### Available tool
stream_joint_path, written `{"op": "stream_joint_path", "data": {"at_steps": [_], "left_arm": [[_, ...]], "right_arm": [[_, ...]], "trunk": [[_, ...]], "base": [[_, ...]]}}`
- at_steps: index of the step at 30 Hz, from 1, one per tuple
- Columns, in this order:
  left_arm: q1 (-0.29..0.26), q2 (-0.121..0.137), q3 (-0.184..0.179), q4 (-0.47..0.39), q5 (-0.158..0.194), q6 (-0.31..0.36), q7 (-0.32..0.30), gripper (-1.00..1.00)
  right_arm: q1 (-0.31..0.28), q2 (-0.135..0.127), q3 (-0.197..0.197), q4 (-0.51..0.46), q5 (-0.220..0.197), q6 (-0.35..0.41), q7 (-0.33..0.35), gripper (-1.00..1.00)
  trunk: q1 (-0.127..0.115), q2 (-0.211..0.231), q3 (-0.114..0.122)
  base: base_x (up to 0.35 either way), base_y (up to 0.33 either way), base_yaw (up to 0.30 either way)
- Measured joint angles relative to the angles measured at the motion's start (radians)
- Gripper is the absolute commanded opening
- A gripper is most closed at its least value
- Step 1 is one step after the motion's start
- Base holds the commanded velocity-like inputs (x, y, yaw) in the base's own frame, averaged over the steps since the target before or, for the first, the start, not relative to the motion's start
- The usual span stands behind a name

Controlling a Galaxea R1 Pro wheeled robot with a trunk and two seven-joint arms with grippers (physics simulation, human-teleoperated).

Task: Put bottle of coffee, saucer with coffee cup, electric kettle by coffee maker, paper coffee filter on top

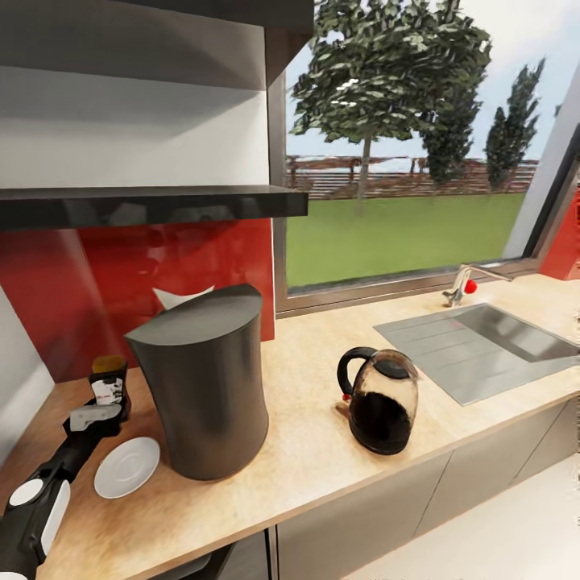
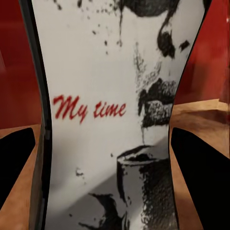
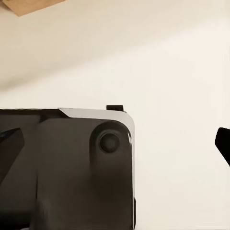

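Spanning below a window point(image 1: 403, 161), the surface point(image 1: 322, 451) carries the coffee bottle point(image 1: 108, 387), gripped by the left gripper point(image 1: 101, 415) (right gripper's state unclear).

Coffee maker point(image 1: 205, 379) is sitting upright on the counter, a tall dark grey thing with a white paper filter point(image 1: 179, 297) peeking up behind its top. Coffee bottle point(image 1: 109, 385), dark with a white "My time" label point(image 2: 108, 120), is standing just left of it. White saucer point(image 1: 126, 466) is lying flat nearby, and the glass kettle point(image 1: 379, 400) is standing to the right.
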Motion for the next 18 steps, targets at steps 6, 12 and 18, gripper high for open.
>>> {"op": "stream_joint_path", "data": {"at_steps": [6,12,18], "left_arm": [[0.0,0.0,0.0,0.0,0.0,0.0,0.0,-1.0],[0.0,0.0,0.0,0.0,0.0,0.0,0.0,-1.0],[0.0,-0.002,-0.001,0.0,0.0,0.001,0.0,-1.0]], "right_arm": [[0.0,0.0,-0.001,0.0,0.0,0.0,-0.001,1.0],[0.0,0.0,-0.001,0.0,0.0,0.0,-0.001,1.0],[0.0,0.0,-0.001,0.0,0.0,0.0,-0.001,1.0]], "trunk": [[0.0,0.0,0.001],[0.0,0.0,0.001],[0.0,0.0,0.001]], "base": [[0.0,0.0,-0.07],[0.0,0.0,-0.004],[0.0,0.0,-0.099]]}}
